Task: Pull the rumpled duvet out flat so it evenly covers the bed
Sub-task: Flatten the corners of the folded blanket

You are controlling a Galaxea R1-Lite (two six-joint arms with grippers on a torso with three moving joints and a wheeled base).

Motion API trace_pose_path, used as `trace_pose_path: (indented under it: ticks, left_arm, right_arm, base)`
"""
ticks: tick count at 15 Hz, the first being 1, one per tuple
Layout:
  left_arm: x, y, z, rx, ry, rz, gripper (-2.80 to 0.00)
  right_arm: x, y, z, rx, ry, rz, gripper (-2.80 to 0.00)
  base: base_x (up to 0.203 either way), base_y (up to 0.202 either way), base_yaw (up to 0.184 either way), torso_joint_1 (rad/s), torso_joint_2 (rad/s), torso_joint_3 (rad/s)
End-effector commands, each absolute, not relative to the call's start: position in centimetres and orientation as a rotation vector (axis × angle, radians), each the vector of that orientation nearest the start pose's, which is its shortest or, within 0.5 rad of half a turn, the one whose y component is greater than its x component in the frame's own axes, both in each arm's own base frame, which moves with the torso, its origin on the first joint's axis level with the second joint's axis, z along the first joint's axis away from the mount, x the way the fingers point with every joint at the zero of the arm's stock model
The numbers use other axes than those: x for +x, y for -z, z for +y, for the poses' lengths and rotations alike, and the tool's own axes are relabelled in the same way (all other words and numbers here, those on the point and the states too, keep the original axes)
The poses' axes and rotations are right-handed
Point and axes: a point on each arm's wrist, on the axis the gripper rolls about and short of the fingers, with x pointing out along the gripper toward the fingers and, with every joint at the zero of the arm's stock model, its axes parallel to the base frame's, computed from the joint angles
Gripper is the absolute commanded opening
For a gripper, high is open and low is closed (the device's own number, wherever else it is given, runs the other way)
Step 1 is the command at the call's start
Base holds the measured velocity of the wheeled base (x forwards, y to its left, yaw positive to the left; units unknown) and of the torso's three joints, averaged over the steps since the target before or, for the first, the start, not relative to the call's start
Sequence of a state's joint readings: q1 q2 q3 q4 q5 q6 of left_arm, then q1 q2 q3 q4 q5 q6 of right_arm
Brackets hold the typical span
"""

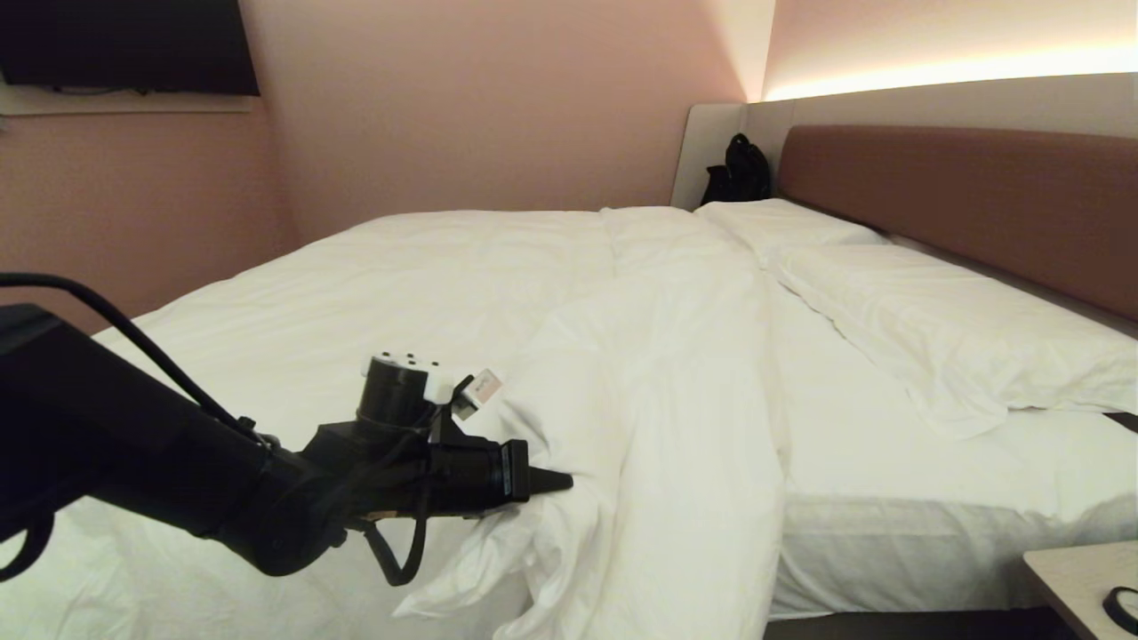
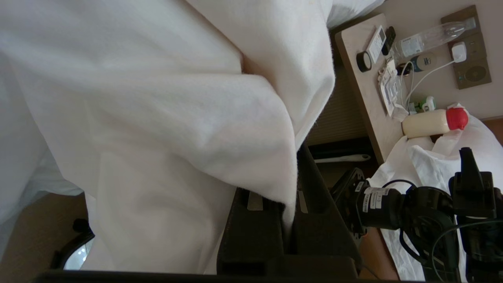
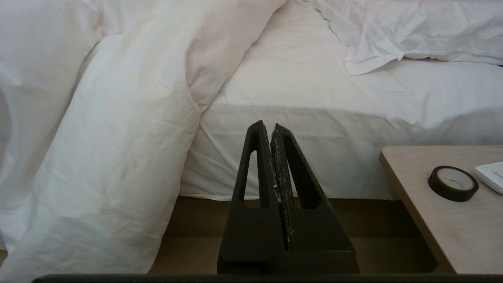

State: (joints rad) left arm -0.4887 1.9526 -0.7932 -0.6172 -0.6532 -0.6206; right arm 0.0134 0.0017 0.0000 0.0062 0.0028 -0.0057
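1. Duvet lies on the bed, bunched into a thick ridge across the middle; the near end spills over the bed's near edge.
2. Left part of the mattress is covered; the strip between ridge and pillows shows bare sheet.
3. Left tool is clenched on a duvet fold at the near edge, just left of the hanging ridge. Left wrist view: fabric is pinched between the fingers and drapes over them.
4. Left arm reaches in from the lower left of the head view, tool pointing right, roughly level.
5. Right tool is clenched on nothing, fingertips pressed together. It sits low in front of the bed's side, apart from duvet and sheet, and is outside the head view.
6. Two pillows lie flat against the headboard.
7. Bedside counter stands right of the right tool, with a tape roll on it.
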Motion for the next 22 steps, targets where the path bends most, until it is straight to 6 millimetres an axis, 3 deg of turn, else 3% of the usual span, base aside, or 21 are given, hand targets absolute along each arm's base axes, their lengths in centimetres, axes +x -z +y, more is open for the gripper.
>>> trace_pose_path:
  ticks: [1,11,12,22]
  left_arm:
    - [28.9,-9.7,-17.0,-0.586,0.900,0.899,-2.80]
    - [28.9,-9.7,-17.2,-0.591,0.874,0.901,-2.80]
    - [28.9,-9.7,-17.2,-0.595,0.873,0.902,0.00]
    - [29.7,-10.9,-17.4,-0.628,0.784,0.851,0.00]
  right_arm:
    - [-2.3,-7.5,0.0,-0.006,-0.017,0.008,-2.80]
    - [-2.3,-7.5,0.0,-0.006,-0.017,0.008,-2.80]
    - [-2.3,-7.5,0.0,-0.006,-0.017,0.008,-2.80]
    - [-2.3,-7.5,0.0,-0.006,-0.017,0.008,-2.80]
  base:
    - [0.000,0.000,0.000,0.000,0.00,0.000]
    - [0.000,0.000,0.000,0.000,0.00,0.000]
    - [0.000,0.000,0.000,0.000,0.00,0.000]
    - [0.000,0.000,0.000,0.000,0.00,0.000]
